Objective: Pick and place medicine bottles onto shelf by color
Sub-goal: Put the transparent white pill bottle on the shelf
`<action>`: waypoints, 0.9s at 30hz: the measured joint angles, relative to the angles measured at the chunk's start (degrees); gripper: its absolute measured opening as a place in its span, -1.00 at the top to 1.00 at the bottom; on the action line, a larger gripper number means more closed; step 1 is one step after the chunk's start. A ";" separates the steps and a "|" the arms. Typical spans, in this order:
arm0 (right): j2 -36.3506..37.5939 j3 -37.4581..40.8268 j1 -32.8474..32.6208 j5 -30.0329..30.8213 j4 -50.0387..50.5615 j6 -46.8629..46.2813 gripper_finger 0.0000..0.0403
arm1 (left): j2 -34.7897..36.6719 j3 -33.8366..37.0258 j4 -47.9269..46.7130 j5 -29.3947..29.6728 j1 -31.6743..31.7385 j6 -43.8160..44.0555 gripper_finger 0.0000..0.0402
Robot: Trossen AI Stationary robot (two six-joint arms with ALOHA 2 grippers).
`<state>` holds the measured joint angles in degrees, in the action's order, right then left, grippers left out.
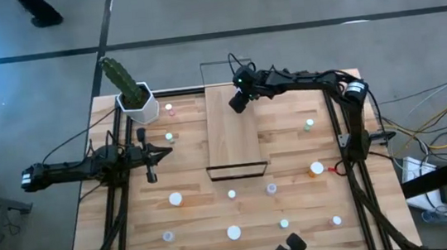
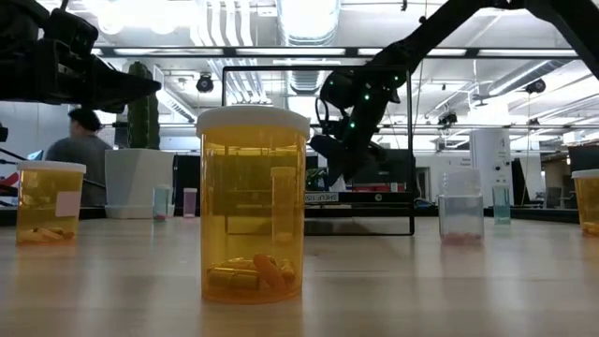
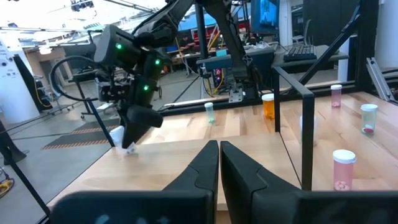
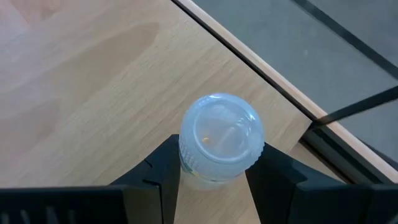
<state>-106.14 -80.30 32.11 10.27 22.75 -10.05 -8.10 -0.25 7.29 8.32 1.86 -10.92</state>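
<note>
My right gripper (image 1: 240, 100) is over the far end of the shelf (image 1: 233, 136), a light-wood board in a thin black wire frame, and is part open around a pale, clear medicine bottle (image 4: 221, 140) with a whitish cap. The left wrist view shows this bottle (image 3: 128, 147) low over the board. My left gripper (image 1: 160, 154) is shut and holds nothing, level over the table's left part. Other medicine bottles stand upright on the table: pink (image 1: 169, 108), green (image 1: 309, 123), orange (image 1: 317, 167), and white (image 1: 175, 199). My right gripper has the bottle's body just under its cap (image 4: 186, 167) between its two fingers (image 4: 155, 174). The fingers slant down toward the board. The bottle stands roughly upright, cap up; whether its base touches the board is hidden.
A cactus in a white pot (image 1: 133, 97) stands at the far left corner. Several small bottles are scattered along the near half of the table (image 1: 233, 233). One orange bottle (image 2: 253, 206) stands right before the low camera. A person (image 2: 82, 150) sits in the room behind.
</note>
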 joint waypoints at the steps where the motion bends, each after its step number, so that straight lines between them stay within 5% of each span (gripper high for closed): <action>1: 0.05 0.04 0.10 0.00 0.35 -0.39 0.30 | -0.02 0.00 0.00 0.00 0.01 0.00 1.00; 27: 0.91 0.21 0.16 0.23 5.44 -4.32 -0.03 | -1.73 0.01 1.25 -0.04 -0.01 0.23 1.00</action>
<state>-105.23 -80.09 32.27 10.50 28.18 -14.37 -9.83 -0.24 8.54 8.27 1.85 -10.69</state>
